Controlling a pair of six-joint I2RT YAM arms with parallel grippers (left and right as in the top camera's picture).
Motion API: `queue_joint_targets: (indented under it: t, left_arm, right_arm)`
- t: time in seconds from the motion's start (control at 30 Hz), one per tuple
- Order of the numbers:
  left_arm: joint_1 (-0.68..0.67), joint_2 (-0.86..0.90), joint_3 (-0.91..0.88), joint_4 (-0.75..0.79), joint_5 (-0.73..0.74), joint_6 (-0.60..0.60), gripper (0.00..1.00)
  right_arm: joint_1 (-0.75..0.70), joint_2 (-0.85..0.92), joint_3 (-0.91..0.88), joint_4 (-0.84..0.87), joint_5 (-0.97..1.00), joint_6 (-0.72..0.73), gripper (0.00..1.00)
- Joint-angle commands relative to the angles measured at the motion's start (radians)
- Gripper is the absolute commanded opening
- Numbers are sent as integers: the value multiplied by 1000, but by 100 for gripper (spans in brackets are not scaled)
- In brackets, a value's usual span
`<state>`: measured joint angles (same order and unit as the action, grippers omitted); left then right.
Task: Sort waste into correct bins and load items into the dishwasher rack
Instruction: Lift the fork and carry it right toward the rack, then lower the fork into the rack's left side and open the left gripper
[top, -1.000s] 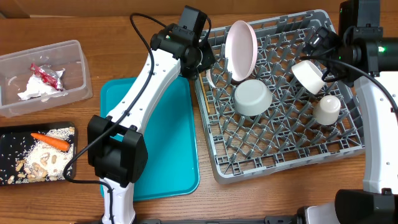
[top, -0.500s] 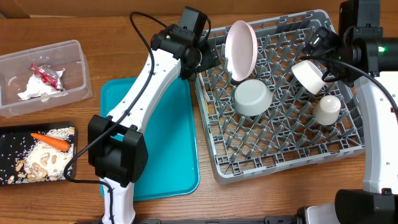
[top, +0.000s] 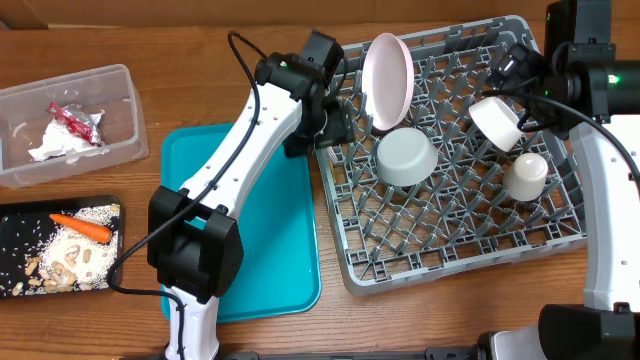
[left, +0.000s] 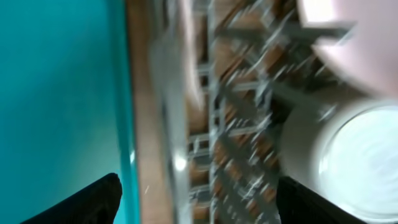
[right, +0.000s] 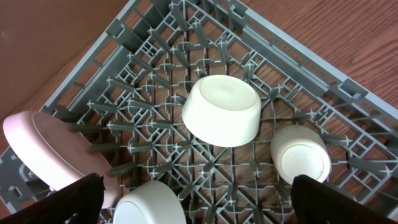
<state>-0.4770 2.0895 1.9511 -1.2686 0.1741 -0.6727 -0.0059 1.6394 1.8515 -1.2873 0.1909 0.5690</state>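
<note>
1. The left end effector (left: 199, 182), fingers apart and empty, is at the left rim of the dishwasher rack (top: 450, 250). A careless swing may knock over the pink plate (top: 388, 80), which stands on edge between the pegs.
2. The grey bowl (top: 406, 157) just beside the plate may be pushed too.
3. The right end effector (right: 198, 180), also apart and empty, is over the rack, so the arms may collide.

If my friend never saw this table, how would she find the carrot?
Start at the big teal tray, then look left to the shallow black tray. The carrot lies in it on the food scraps: small, tapered and bright orange, while everything around it is pale beige.
</note>
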Motion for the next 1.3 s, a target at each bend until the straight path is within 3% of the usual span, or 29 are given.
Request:
queue_joint_targets:
  t: [0.0,0.27,0.47,0.77,1.27]
  left_arm:
    - [-60,3,15,-76,-8,14,81]
    - [-191,3,13,-142,-61,-29,80]
    - [-217,3,-20,-207,-155,-149,76]
    - [-228,3,-134,-182,-120,-152,75]
    - [-271,1,-150,-198,-101,-108,73]
  right_arm:
    - [-3,-10,16,2,11,1,100]
    - [-3,-10,16,2,11,1,100]
    - [-3,-10,16,2,10,1,100]
    - [-3,-10,16,2,11,1,100]
    - [-3,-10,16,2,11,1,100]
